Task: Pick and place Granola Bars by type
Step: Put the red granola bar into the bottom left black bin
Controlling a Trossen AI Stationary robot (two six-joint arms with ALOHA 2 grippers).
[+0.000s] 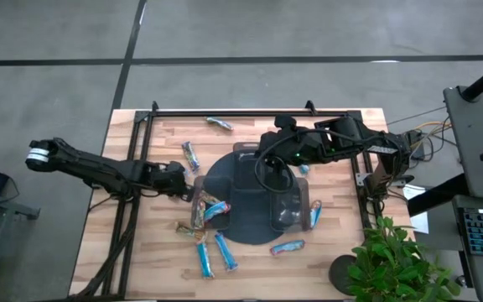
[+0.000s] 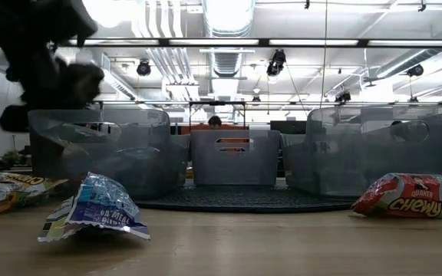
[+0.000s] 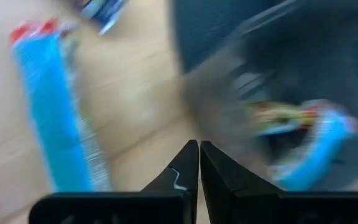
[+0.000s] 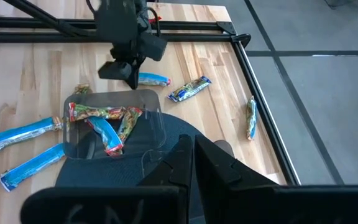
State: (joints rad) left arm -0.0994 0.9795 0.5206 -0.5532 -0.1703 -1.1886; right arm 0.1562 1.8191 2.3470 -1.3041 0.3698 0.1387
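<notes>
Several wrapped granola bars lie flat on the wooden table around a dark round tray (image 1: 246, 220) with clear bins. Two light blue bars (image 1: 215, 253) sit near the front edge, a red one (image 2: 409, 195) lies to the right, and a greenish one (image 1: 219, 124) is near the far edge. The left bin (image 4: 114, 127) holds a few bars, red-green and light blue. My left gripper (image 1: 183, 180) hovers shut and empty just left of that bin, above a light blue bar (image 3: 55, 112). My right gripper (image 4: 191, 146) hangs shut and empty over the tray's far middle (image 1: 268, 164).
Black rails (image 1: 225, 111) frame the table's far and side edges. Two more clear bins (image 2: 232, 157) (image 2: 382, 149) stand on the tray. A crumpled light blue wrapper (image 2: 94, 207) lies near the front. A potted plant (image 1: 397, 264) stands off the front right corner.
</notes>
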